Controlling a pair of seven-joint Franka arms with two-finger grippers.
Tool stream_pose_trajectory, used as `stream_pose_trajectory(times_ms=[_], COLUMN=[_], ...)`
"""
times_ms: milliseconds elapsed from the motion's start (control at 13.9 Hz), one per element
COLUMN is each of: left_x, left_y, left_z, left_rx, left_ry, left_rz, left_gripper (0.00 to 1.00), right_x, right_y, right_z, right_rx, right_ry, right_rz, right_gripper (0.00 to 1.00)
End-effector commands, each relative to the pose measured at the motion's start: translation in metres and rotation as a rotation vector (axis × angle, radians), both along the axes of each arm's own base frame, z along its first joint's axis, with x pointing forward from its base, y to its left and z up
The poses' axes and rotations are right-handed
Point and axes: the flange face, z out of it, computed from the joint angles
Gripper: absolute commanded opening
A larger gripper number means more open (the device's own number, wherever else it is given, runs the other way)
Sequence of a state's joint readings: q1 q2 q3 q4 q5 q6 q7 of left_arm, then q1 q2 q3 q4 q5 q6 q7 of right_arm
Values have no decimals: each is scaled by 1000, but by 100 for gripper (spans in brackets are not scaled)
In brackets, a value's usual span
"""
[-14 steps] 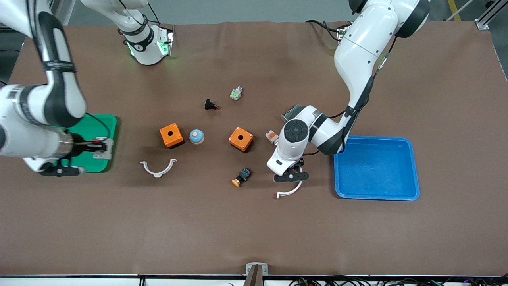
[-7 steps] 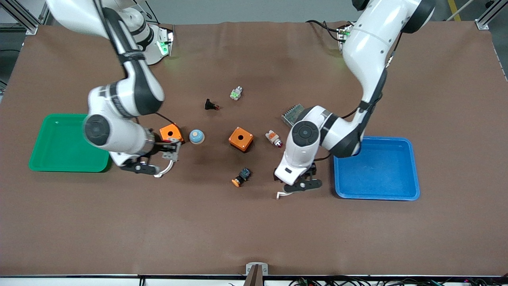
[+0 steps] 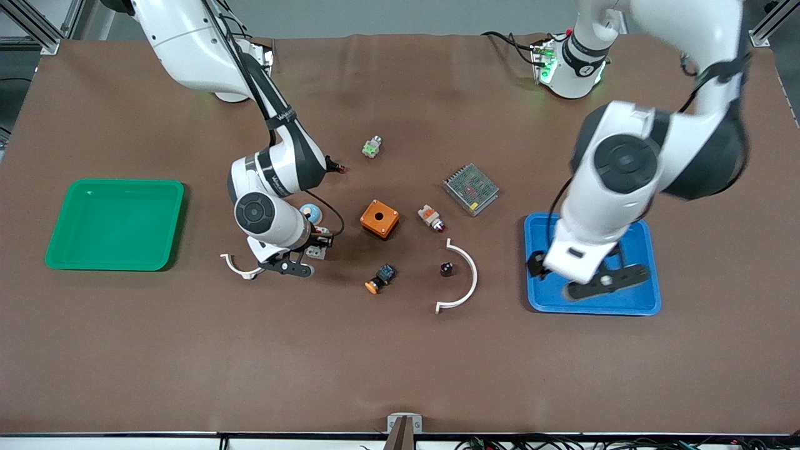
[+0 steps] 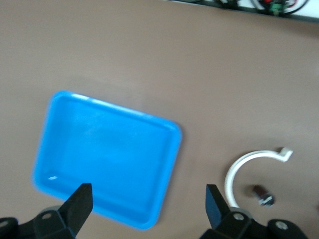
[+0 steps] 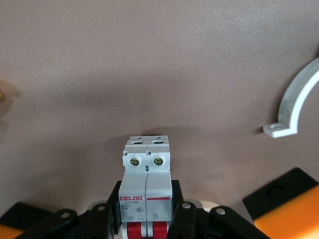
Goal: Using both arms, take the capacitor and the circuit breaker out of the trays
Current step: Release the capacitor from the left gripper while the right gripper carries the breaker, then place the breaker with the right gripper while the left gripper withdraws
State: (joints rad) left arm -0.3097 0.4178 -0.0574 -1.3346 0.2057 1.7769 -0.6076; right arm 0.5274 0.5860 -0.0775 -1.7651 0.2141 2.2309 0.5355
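My right gripper (image 3: 310,249) is shut on the breaker (image 3: 320,244), a white and grey block with red levers. It holds it over the table beside the blue dome (image 3: 310,214). In the right wrist view the breaker (image 5: 147,184) sits between the fingers of this gripper (image 5: 147,211). The capacitor (image 3: 446,269), a tiny black cylinder, lies on the table inside a white arc (image 3: 470,275). It also shows in the left wrist view (image 4: 262,195). My left gripper (image 3: 590,278) is open and empty over the blue tray (image 3: 650,262). In the left wrist view this gripper (image 4: 148,201) is over a corner of the tray (image 4: 109,149).
A green tray (image 3: 115,224) lies at the right arm's end. An orange box (image 3: 379,219), an orange-capped push button (image 3: 379,278), a white-orange part with red tip (image 3: 431,217), a grey module (image 3: 471,188) and a green-white part (image 3: 372,147) are mid-table. A second white arc (image 3: 237,265) lies beside my right gripper.
My right arm has carried the breaker from over the green tray toward mid-table. My left arm has swung from the white arc to over the blue tray, uncovering the capacitor.
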Motion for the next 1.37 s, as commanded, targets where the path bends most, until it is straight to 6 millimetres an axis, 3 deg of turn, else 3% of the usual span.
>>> stream_pose_trajectory(times_ms=[0,72,144,216,360,504,648,864,1080,1296], left_x=[-23,-28,-35,-43,-64,-85,-102,-122,-133,-133], left_y=[48,69,88,108,155,176,193,194,190,182], left_z=[48,65,81,95,111,119,127,136,146,146], left_rx=[30,32,12,-16,-75,-98,-94,-111,-108,-123], left_ry=[53,62,73,76,85,90,87,97,94,93], left_rz=[-70,-87,-117,-141,-161,-196,-196,-201,-207,-218], left_gripper=[100,100,100,100,100,100,100,100,100,100], right_x=[2,1,1,0,-3,-11,-24,-61,-90,-92], right_y=[8,8,9,8,10,-1,-28,-74,-111,-160], right_z=[1,0,0,1,22,82,157,239,278,307], right_rx=[13,12,11,10,12,13,24,56,30,47], right_ry=[-13,-11,-6,-3,10,61,97,94,26,4], right_rz=[-9,-8,-7,-7,5,17,16,-5,1,7], right_gripper=[29,33,53,100,100,100,100,100,100,100])
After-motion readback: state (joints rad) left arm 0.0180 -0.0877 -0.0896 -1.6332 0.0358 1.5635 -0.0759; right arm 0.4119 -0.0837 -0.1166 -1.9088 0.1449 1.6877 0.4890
